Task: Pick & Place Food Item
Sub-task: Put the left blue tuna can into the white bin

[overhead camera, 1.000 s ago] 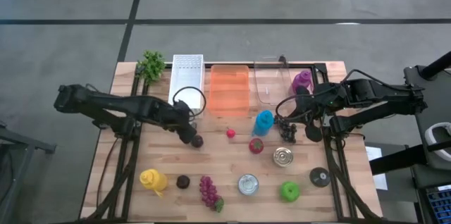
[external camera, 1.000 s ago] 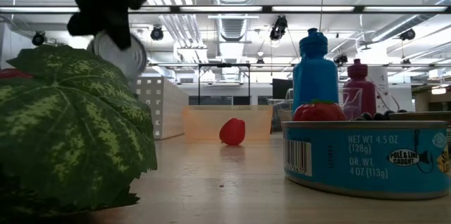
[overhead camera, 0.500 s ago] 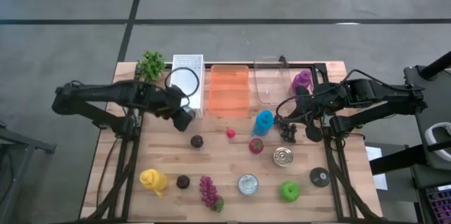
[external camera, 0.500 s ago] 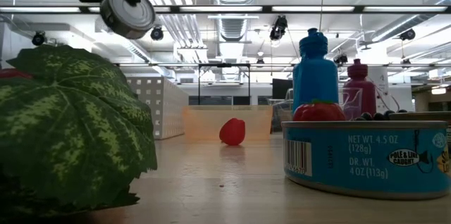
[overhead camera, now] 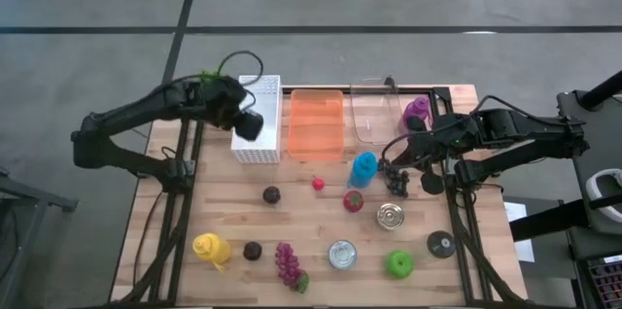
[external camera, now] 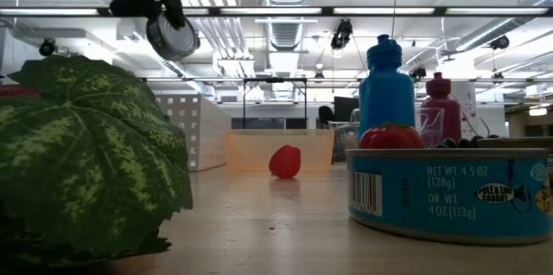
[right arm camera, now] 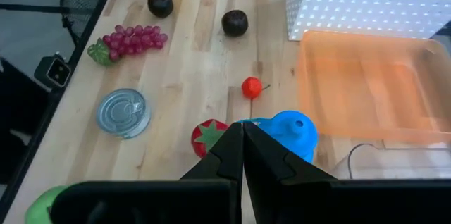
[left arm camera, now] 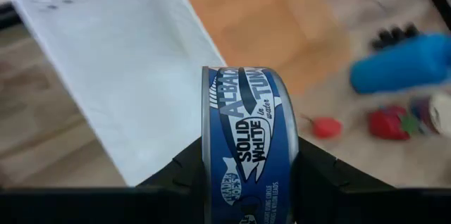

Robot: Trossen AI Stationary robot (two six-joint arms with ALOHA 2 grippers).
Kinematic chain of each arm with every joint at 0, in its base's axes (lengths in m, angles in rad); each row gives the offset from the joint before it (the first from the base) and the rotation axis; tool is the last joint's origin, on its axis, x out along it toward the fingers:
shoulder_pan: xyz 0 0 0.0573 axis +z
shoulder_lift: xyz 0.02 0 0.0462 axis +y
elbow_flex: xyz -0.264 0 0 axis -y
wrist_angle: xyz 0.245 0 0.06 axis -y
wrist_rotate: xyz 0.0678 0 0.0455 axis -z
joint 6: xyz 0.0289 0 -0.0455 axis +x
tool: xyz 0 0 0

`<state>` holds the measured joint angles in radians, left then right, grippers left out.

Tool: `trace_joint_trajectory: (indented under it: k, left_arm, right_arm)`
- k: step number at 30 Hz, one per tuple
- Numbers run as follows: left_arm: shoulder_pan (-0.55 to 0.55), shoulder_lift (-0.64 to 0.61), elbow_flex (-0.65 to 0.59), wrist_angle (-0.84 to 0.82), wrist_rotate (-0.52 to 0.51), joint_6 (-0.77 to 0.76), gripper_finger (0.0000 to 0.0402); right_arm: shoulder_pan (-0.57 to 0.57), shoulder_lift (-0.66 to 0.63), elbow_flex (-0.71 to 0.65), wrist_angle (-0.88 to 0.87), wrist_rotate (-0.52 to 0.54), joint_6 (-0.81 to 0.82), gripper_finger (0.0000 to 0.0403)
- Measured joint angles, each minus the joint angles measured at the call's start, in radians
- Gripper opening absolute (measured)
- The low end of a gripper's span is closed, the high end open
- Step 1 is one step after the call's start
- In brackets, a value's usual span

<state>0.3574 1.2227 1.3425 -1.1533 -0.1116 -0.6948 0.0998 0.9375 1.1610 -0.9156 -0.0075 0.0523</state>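
Between left fingers [left arm camera: 313,175]: tuna can [left arm camera: 246,146].

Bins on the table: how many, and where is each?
3, in a row along the far edge: white perforated bin on the left arm's side, orange bin in the middle, clear bin on the right arm's side. None seems hidden.

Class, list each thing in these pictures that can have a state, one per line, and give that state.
Left end effector: shut on the tuna can, raised over the white bin.
Tuna can: held on edge, off the table.
White bin: upright, nothing visible inside.
Orange bin: upright, nothing visible inside.
Blue bottle: standing, capped.
Right end effector: shut, holding nothing.
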Motion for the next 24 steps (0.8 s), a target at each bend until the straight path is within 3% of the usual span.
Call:
trace_joint_trajectory:
  k: [13, 24]
  left_arm:
    - [0.293, 0.201, 0.001, 0.068, 0.007, 0.163, 0.0138]
    - [0.371, 0.415, 0.007, 0.196, 0.004, 0.223, 0.0138]
  right_arm:
    - [0.000, 0.000, 0.000, 0.112, 0.012, 0.007, 0.0008]
    - [0.000, 0.000, 0.000, 0.160, 0.012, 0.008, 0.0008]
